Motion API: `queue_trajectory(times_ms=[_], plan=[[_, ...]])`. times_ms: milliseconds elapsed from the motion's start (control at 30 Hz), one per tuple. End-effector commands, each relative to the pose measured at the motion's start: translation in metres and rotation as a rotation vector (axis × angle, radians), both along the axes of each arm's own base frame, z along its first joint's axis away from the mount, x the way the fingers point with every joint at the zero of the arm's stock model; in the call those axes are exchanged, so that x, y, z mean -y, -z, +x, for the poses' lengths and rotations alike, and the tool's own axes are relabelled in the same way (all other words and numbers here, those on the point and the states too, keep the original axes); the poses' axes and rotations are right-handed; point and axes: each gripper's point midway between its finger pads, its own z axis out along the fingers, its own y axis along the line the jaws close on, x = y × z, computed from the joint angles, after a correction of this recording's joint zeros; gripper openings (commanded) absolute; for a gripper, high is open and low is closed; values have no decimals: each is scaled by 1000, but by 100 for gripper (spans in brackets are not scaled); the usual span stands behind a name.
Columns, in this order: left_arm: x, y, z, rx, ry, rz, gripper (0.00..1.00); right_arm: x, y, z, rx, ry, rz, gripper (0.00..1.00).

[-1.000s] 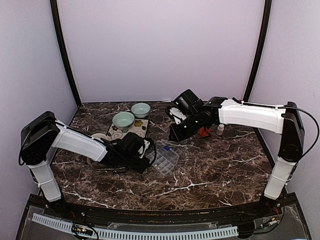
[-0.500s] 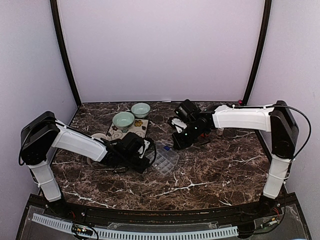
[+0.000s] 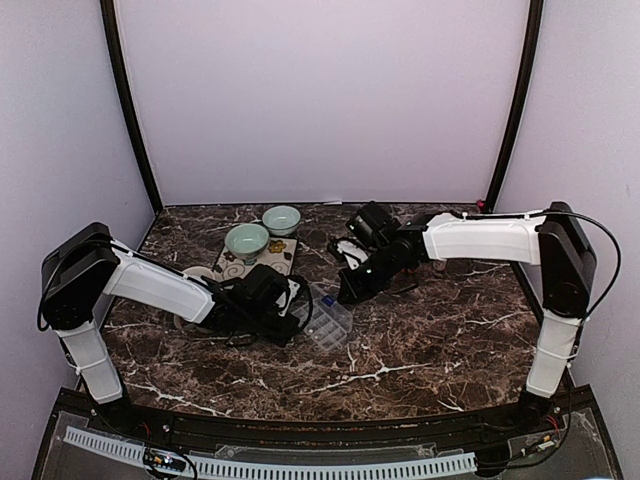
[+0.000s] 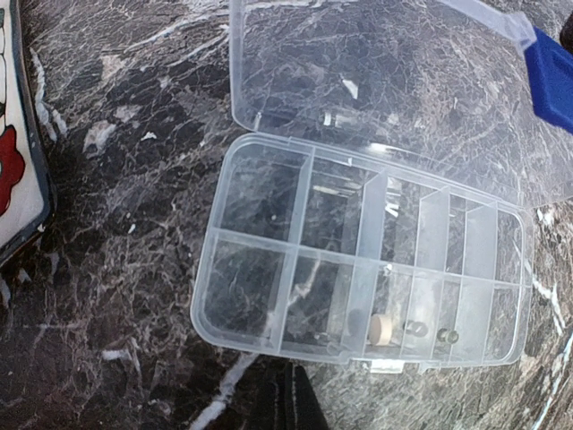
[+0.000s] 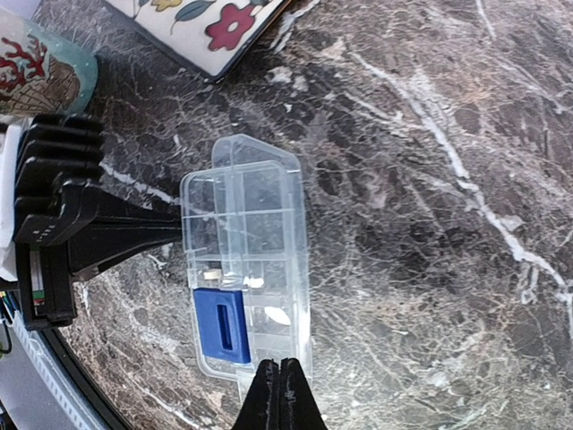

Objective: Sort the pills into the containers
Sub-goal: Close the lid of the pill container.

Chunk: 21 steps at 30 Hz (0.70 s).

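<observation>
The clear organiser box [image 4: 358, 260] lies open on the marble, its lid [image 4: 376, 98] swung back flat. One near-row cell holds a round tan pill [image 4: 383, 329], and two small dark round bits [image 4: 416, 329] lie in the cells beside it. My left gripper [image 4: 286, 399] is shut, its tips just short of the box's near wall. In the top view it [image 3: 296, 322] sits at the box's [image 3: 332, 322] left side. My right gripper [image 5: 279, 394] is shut above the box's [image 5: 246, 242] end, next to a blue slotted block [image 5: 222, 324]. Nothing shows between its fingers.
Two pale green bowls [image 3: 247, 240] [image 3: 282, 218] stand at the far end of a flowered mat [image 3: 262, 264] at the back left. A mug with a red coral pattern [image 5: 36, 63] shows beside the left gripper's black body [image 5: 72, 224] in the right wrist view.
My right arm has come a little nearer, from just behind the organiser to just over it. The left arm and the box have not moved.
</observation>
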Motion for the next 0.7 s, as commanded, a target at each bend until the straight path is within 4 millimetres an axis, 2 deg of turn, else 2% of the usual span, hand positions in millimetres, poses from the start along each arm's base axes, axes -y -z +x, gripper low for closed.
queue_trajectory(times_ms=[0,333,667], plan=[[-6,4,-5,-30,-5,-1,0,-10,5,-11,-28,-29,26,0],[-5,4,-6,-30,-2,-7,0,-21,11,-28,-67,-81,36,1],[-8,5,-9,-37,-2,-8,0,-32,18,-36,-91,-122,37,1]])
